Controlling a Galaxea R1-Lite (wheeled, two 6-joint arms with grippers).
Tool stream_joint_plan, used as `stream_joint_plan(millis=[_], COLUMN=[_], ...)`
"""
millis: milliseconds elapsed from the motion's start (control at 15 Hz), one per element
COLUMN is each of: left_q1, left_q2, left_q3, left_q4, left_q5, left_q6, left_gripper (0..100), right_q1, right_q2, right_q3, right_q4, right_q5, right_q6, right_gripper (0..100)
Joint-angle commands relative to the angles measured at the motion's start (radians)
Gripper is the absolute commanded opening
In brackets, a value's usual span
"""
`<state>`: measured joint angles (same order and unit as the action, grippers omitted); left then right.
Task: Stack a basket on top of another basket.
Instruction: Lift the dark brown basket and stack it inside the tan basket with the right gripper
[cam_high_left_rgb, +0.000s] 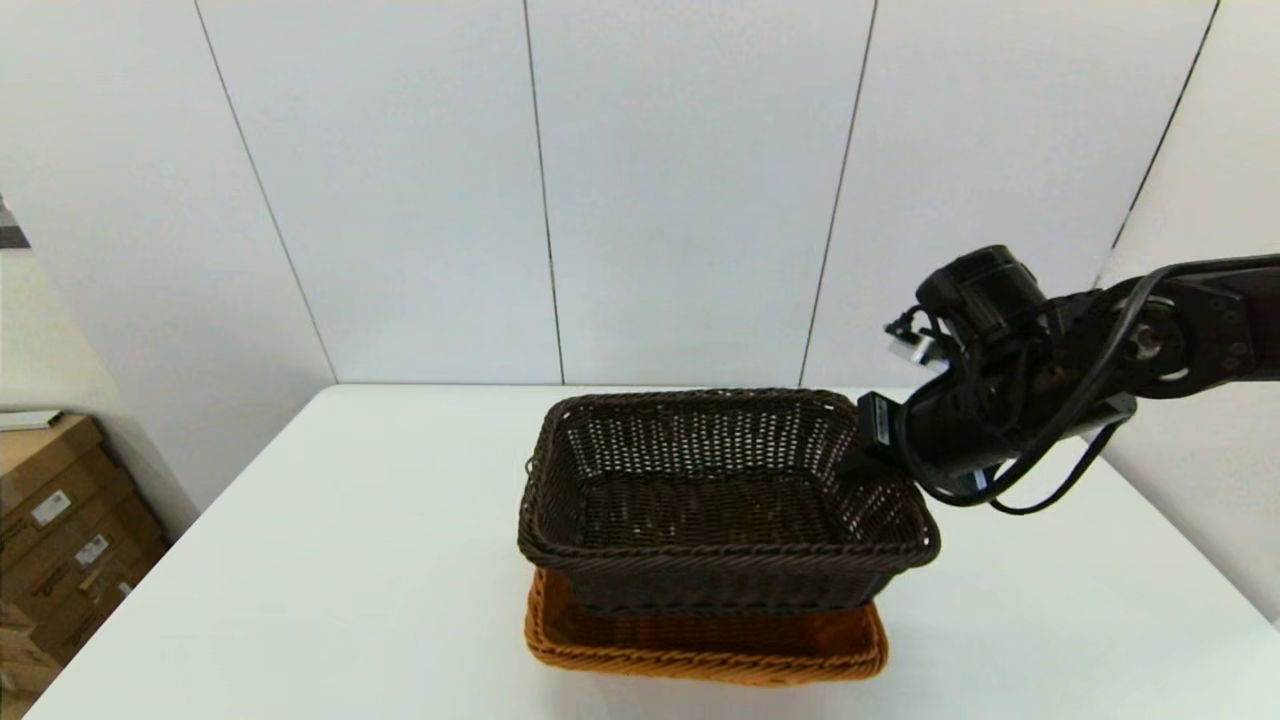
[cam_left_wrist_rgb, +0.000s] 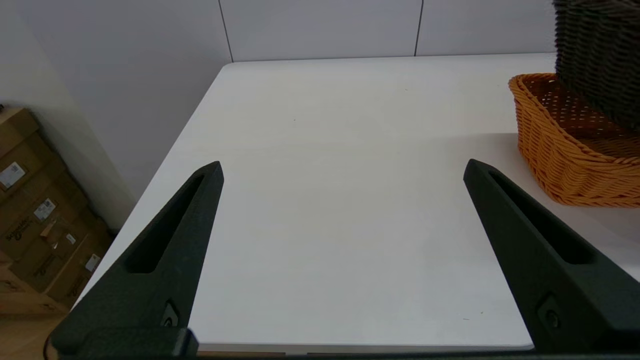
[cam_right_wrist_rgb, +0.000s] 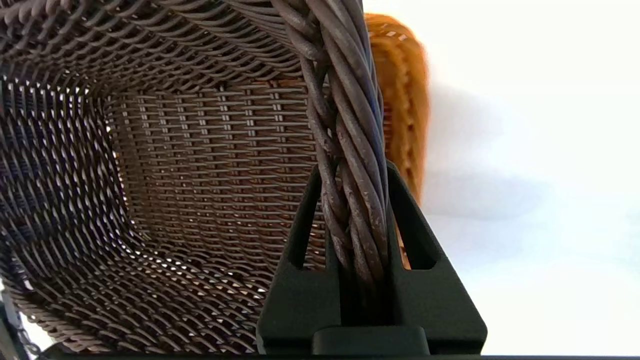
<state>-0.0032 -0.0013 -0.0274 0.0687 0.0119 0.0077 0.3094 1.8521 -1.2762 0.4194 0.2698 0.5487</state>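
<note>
The dark brown basket (cam_high_left_rgb: 715, 500) hangs tilted just above the orange-tan basket (cam_high_left_rgb: 700, 645), which rests on the white table. My right gripper (cam_high_left_rgb: 865, 450) is shut on the dark basket's right rim. The right wrist view shows the braided rim (cam_right_wrist_rgb: 352, 165) of the dark brown basket pinched between the two black fingers, with the orange-tan basket (cam_right_wrist_rgb: 400, 100) behind it. Whether the dark basket touches the orange one I cannot tell. My left gripper (cam_left_wrist_rgb: 342, 172) is open over bare table, left of the orange-tan basket (cam_left_wrist_rgb: 565, 145); the dark brown basket (cam_left_wrist_rgb: 600, 55) shows above it.
Cardboard boxes (cam_high_left_rgb: 60, 520) stand on the floor past the table's left edge (cam_high_left_rgb: 200, 510). A panelled white wall rises right behind the table's back edge. The right arm (cam_high_left_rgb: 1130, 350) reaches in from the right side.
</note>
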Motion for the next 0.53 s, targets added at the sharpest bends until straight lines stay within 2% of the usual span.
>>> stream_joint_plan(millis=[67, 533], left_q1=[0.000, 0.000], left_q2=[0.000, 0.000], left_q3=[0.000, 0.001], left_q4=[0.000, 0.000], left_q5=[0.000, 0.000], left_q6=[0.000, 0.000], left_gripper=[100, 100], right_q1=[0.024, 0.034], right_q2=[-0.001, 0.004], right_q3=[0.074, 0.110], right_q4=[-0.097, -0.125], right_q5=[-0.001, -0.001], right_q6=[0.022, 0.022], right_gripper=[0, 0])
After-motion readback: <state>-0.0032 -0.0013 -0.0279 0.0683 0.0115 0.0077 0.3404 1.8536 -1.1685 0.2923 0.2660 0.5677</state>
